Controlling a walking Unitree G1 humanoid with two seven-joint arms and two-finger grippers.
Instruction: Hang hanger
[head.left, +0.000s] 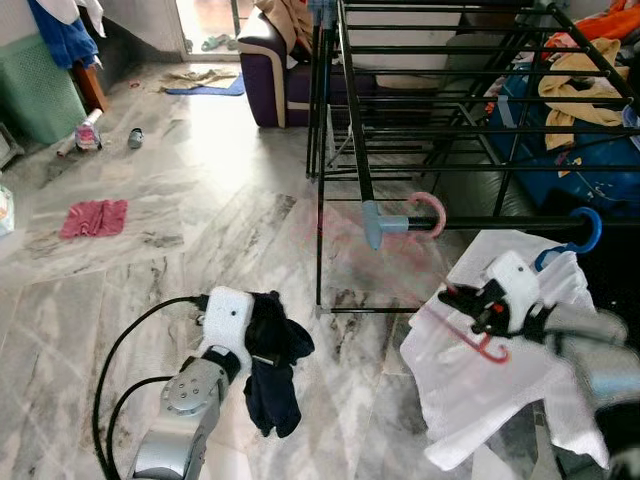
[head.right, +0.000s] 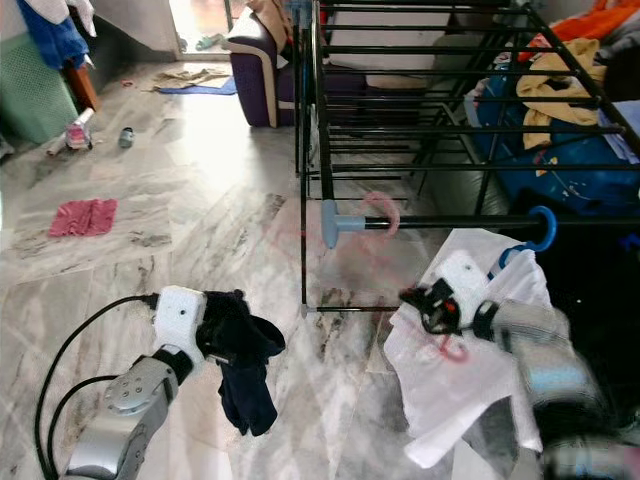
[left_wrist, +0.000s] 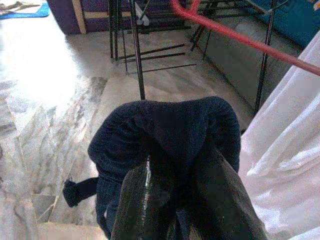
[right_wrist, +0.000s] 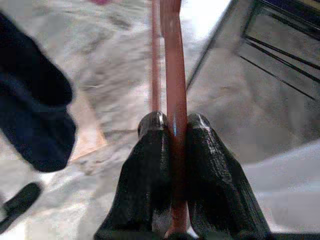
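Beside the rack (head.left: 420, 110), right gripper (right_wrist: 172, 125) pinches thin red hanger (right_wrist: 170, 60)

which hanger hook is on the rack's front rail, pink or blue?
The blue plastic hanger hook, on the black drying rack rail just above the right gripper. The pink hook is part of the hanger in the right gripper, near the rail's capped end.

Daylight from far doorway, glare on floor (head.left: 215, 130); right arm (head.left: 590, 350) motion-blurred.

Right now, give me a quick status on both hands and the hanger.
Left hand shut on dark cloth. Right hand shut on red hanger, white garment draped there. Drying rack ahead, not hung yet.
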